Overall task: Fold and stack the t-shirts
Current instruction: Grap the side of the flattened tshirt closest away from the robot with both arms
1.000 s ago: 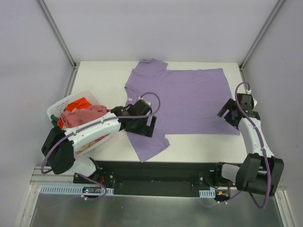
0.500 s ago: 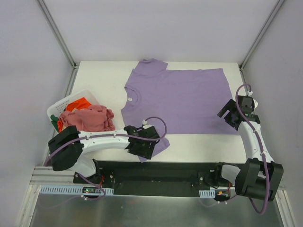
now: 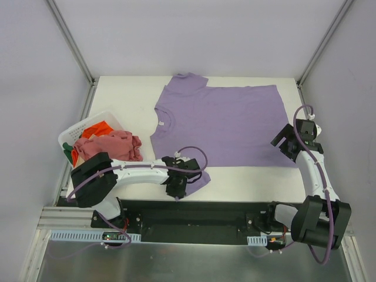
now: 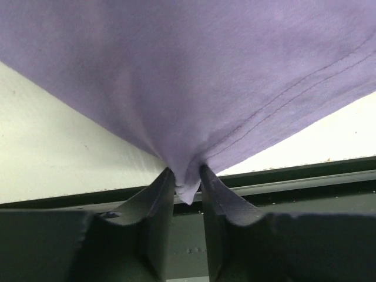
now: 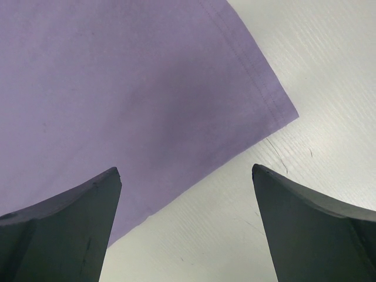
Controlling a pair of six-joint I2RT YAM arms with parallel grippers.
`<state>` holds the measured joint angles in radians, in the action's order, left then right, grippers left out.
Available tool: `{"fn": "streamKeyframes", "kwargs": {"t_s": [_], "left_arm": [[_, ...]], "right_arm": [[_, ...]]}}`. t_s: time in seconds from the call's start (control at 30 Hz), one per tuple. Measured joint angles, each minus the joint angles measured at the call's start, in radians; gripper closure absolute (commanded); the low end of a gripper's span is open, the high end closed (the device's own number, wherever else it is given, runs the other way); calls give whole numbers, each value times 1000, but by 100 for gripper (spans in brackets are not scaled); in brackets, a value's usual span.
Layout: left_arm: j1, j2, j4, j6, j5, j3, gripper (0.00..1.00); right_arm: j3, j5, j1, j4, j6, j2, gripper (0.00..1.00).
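Observation:
A lavender purple t-shirt [image 3: 229, 123] lies spread flat on the white table [image 3: 123, 97], collar to the left. My left gripper [image 3: 178, 189] is down at the tip of the near sleeve by the table's front edge. In the left wrist view it [image 4: 187, 173] is shut on a pinch of that purple cloth [image 4: 188, 70], which tents up from the fingers. My right gripper [image 3: 286, 143] hovers open over the shirt's near right hem corner [image 5: 117, 88], with nothing between its fingers [image 5: 185, 173]. Salmon pink [image 3: 114, 145] and orange-red [image 3: 97, 129] t-shirts are heaped in the basket.
A white plastic laundry basket [image 3: 70, 133] stands at the table's left edge, beside the left arm. A black rail [image 3: 194, 211] runs along the near edge under the sleeve. Bare white tabletop [image 5: 305, 70] shows right of the hem corner.
The left arm has swung from near the collar down to the near sleeve tip and its jaws have closed on the cloth. The right arm has hardly moved.

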<state>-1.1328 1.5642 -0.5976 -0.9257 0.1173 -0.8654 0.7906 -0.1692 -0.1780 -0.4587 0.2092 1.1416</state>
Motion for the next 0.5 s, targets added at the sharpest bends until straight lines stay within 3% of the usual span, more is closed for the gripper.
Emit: {"fn": "streamKeyframes", "kwargs": {"t_s": [0.03, 0.3, 0.47, 0.5], "left_arm": [[0, 8, -6, -8, 1, -8, 100], [0, 26, -54, -30, 84, -43, 100], [2, -37, -77, -6, 172, -54, 100], [2, -48, -77, 5, 183, -62, 100]], "right_arm": [[0, 0, -2, 0, 0, 0, 4], [-32, 5, -45, 5, 24, -20, 4], [-82, 40, -187, -2, 56, -39, 1], [-87, 56, -225, -3, 62, -33, 5]]}}
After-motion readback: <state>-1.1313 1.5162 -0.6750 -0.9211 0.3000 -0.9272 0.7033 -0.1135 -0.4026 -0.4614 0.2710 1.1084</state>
